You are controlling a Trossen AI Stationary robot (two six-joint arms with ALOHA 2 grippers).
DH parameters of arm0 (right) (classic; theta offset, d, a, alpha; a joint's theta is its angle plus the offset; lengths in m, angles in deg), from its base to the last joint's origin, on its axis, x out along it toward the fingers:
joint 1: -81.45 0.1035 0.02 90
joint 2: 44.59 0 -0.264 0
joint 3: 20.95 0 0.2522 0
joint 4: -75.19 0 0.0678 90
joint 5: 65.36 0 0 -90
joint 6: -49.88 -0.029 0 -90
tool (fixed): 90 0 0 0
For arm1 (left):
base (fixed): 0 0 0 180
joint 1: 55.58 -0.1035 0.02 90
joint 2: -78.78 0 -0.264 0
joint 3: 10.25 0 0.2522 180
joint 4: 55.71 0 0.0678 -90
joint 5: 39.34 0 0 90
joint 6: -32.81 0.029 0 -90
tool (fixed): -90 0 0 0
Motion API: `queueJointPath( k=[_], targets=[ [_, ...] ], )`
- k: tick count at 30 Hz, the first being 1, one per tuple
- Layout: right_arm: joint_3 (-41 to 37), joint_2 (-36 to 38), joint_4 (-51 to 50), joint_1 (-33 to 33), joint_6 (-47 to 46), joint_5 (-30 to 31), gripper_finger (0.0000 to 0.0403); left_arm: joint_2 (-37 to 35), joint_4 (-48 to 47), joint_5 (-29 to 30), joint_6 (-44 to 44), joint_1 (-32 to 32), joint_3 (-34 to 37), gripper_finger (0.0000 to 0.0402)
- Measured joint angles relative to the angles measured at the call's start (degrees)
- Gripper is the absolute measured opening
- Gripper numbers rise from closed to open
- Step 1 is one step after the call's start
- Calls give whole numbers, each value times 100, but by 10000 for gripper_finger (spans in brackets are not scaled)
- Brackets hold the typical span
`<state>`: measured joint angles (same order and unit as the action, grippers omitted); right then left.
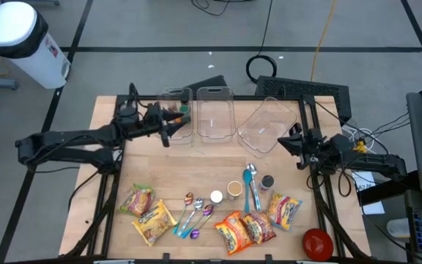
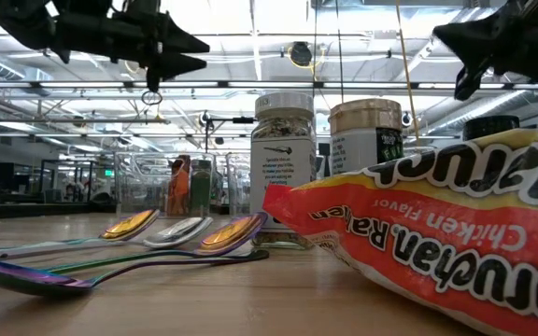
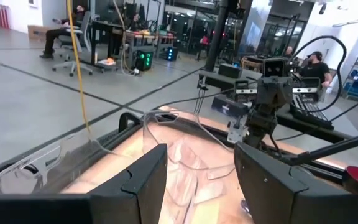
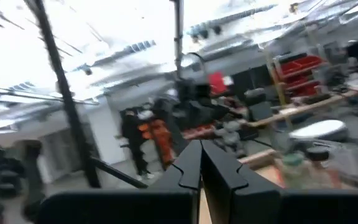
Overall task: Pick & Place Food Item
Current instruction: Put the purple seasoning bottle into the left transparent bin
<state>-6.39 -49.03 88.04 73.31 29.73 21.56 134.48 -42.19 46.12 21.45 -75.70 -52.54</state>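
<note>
Several ramen packets lie flat near the table's front edge: two yellow-green ones [image 1: 139, 199] [image 1: 154, 220] at the left, and orange ones [image 1: 234, 231] [image 1: 284, 210] at the right. One orange packet [image 2: 437, 243] fills the low view's right. My left gripper [image 1: 168, 135] [image 3: 197, 155] is open and empty, above the table beside the left clear container [image 1: 176, 117]. My right gripper [image 1: 284, 139] [image 4: 201, 152] is shut and empty, raised beside the tilted right clear container [image 1: 267, 125].
A third clear container [image 1: 213, 114] stands between the two others at the back. Several spoons [image 1: 193, 213] [image 1: 251, 187] and three small jars [image 1: 234, 189] lie mid-front. A red bowl [image 1: 317, 243] sits at the front right corner. The left container holds orange and green items [image 1: 174, 112].
</note>
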Motion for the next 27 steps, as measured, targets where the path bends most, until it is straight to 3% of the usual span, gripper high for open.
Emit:
queueJointPath(
  k=[4,8,12,15,20,27],
  targets=[
    [1,-12,642,2,-30,-812,41,191,38,-1,-103,-4,0,191],
    [147,-17,844,2,-214,-1384,132,285,44,3,-157,-4,0,191],
    [369,-165,301,2,-88,-1988,242,297,180,7,-236,-4,0,191],
    [641,-311,-831,3,178,-2423,299,296,275,3,-272,-4,0,191],
    [1529,-475,-3986,1,728,-2118,317,288,311,1,-295,-4,0,191],
    [1885,-632,-4667,255,451,-1807,287,288,304,7,-297,0,0,191]
  ],
)
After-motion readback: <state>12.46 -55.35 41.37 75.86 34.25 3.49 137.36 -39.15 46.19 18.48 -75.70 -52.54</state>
